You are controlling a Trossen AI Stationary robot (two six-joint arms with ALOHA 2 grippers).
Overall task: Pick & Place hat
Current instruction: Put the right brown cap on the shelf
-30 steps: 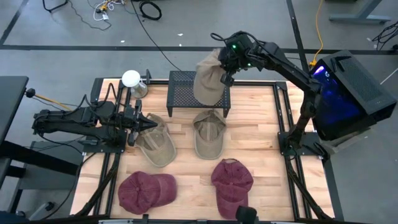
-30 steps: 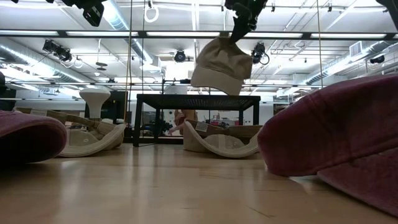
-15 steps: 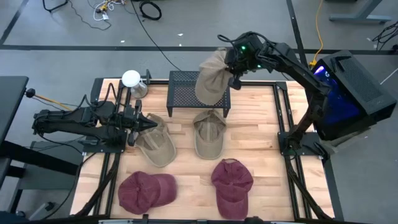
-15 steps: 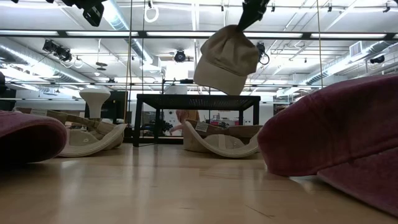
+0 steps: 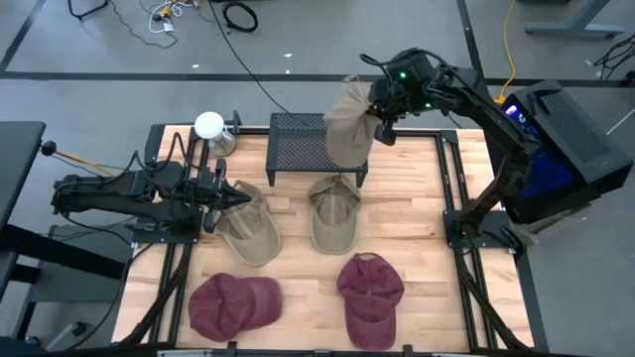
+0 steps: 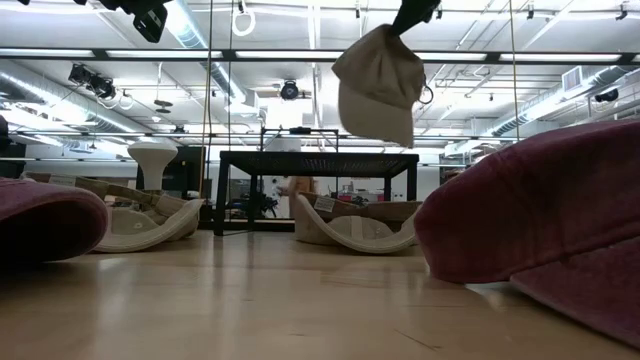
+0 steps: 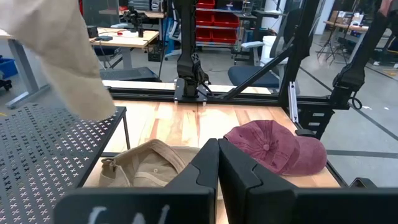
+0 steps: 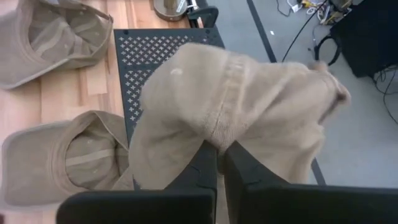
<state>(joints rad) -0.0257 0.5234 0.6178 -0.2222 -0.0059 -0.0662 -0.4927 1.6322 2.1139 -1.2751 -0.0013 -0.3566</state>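
Observation:
My right gripper is shut on a tan hat, high above the right end of the black perforated rack at the table's far side. In the low view the tan hat hangs well above the rack top. The right wrist view has the tan hat filling the space ahead of my right gripper. My left gripper is shut and waits at the table's left, by an upturned tan hat. My right gripper pinches a bunched fold of the tan hat's crown between its two fingers. It comes at the hat from the table's right, slanting down. The hat is lifted clear and hangs below and beside the fingers, above the rack.
A second upturned tan hat lies just in front of the rack. Two maroon hats sit near the table's near edge. A white round object stands at the far left corner. Bare wood shows right of the hats.
My right gripper has moved toward the table's right and slightly up, carrying the tan hat along over the rack. The hat has swung and tipped, and now hangs more on end than before. The left arm has kept still.

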